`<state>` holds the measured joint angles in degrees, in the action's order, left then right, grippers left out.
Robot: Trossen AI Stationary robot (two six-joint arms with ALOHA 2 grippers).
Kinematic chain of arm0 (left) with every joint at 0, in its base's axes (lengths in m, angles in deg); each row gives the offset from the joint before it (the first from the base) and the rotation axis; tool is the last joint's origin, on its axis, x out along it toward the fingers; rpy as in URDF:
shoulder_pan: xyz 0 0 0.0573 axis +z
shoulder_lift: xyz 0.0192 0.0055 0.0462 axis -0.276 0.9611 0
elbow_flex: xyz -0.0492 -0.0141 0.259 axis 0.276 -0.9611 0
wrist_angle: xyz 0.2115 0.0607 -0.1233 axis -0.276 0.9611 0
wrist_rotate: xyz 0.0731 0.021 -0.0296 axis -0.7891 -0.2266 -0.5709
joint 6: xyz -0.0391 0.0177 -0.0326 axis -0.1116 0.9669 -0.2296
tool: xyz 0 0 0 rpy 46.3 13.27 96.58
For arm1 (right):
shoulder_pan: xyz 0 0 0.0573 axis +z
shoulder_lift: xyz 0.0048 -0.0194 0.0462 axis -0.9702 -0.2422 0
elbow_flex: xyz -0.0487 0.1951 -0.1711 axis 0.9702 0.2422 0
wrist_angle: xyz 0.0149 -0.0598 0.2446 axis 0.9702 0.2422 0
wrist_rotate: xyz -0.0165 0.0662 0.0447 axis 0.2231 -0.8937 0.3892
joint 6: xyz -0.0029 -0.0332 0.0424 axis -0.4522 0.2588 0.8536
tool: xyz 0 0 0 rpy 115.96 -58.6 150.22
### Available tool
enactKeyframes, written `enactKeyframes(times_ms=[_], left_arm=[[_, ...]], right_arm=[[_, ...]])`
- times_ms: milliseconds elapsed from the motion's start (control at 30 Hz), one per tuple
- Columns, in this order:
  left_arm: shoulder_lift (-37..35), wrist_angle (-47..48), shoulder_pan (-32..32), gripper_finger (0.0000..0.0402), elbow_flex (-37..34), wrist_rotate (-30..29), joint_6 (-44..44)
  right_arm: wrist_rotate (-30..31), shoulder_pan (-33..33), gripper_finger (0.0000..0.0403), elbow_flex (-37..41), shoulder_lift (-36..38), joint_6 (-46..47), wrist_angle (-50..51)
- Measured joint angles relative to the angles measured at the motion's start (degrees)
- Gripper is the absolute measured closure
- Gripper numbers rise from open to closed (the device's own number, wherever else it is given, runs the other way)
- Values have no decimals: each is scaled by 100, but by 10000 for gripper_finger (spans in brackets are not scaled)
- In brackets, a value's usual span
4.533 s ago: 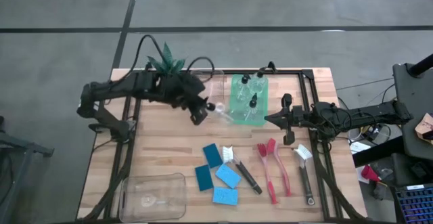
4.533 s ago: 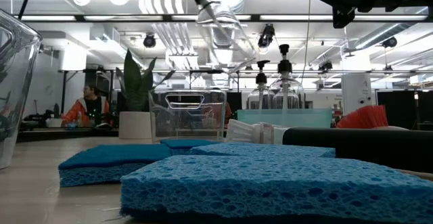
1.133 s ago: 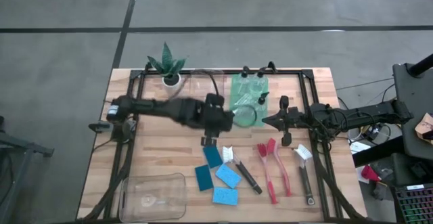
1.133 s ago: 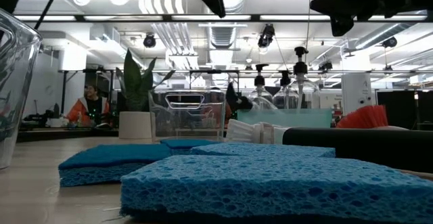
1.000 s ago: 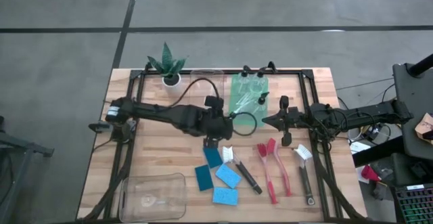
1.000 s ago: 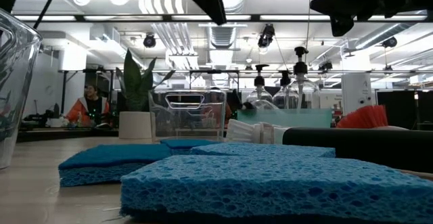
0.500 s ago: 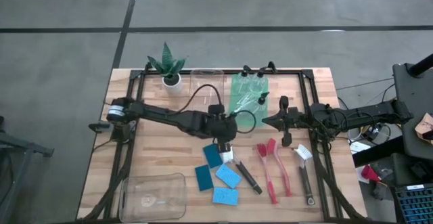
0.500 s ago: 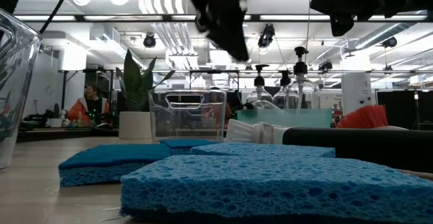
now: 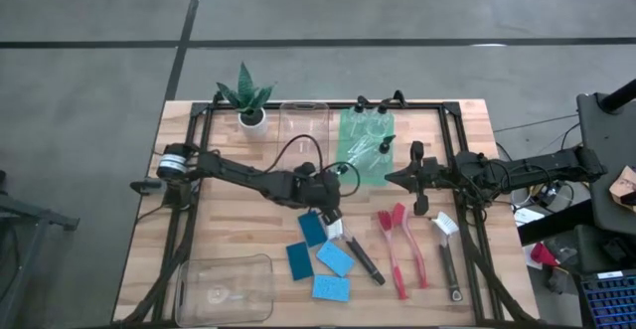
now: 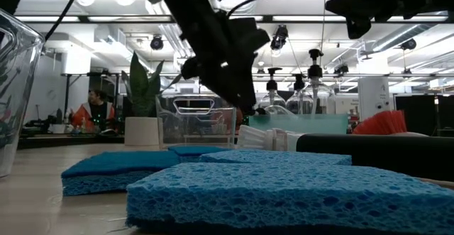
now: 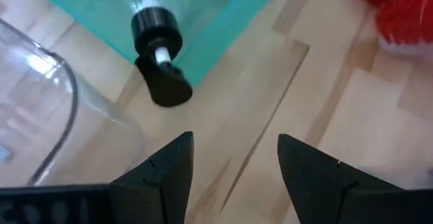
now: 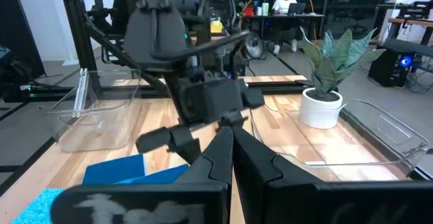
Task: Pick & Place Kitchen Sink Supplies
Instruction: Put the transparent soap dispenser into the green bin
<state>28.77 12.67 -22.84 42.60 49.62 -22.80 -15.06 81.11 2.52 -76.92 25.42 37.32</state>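
From above, the left gripper [image 9: 332,213] is hanging over the table just above the dark blue sponge [image 9: 311,228] and the black brush [image 9: 355,249]. The right gripper [image 9: 395,177] is waiting beside the green bin [image 9: 350,166].

From table height, the bottles [image 10: 296,86] are standing behind the left arm.

Past the left gripper's half-open, empty jaws, a bottle's black top [image 11: 157,32] is lying ahead — tipped over the bin's edge.

The right gripper's fingers [image 12: 247,158] are pressed together, holding nothing.

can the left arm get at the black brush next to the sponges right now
Probably yes. The left gripper, fingers open and empty, hangs right by the black brush head, with nothing lying on the brush. A dark sponge sits close beside it.
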Motion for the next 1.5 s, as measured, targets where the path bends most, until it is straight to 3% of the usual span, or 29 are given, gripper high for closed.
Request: enactKeyframes(times_ms=[133, 333, 967, 1500], left_arm=[[0, -828, 39, 196, -326, -225, -8], [0, -1150, 179, 197, -537, -454, -189], [0, -635, 342, 197, -682, -513, -443], [-35, -1134, 606, 197, -711, -331, -126]], right_arm=[[0, 0, 394, 0, 0, -2, 2], [0, 2, 394, 0, 0, -5, -1], [0, 1, 394, 11, -2, -7, 3], [0, 0, 394, 24, -7, -26, 2]])
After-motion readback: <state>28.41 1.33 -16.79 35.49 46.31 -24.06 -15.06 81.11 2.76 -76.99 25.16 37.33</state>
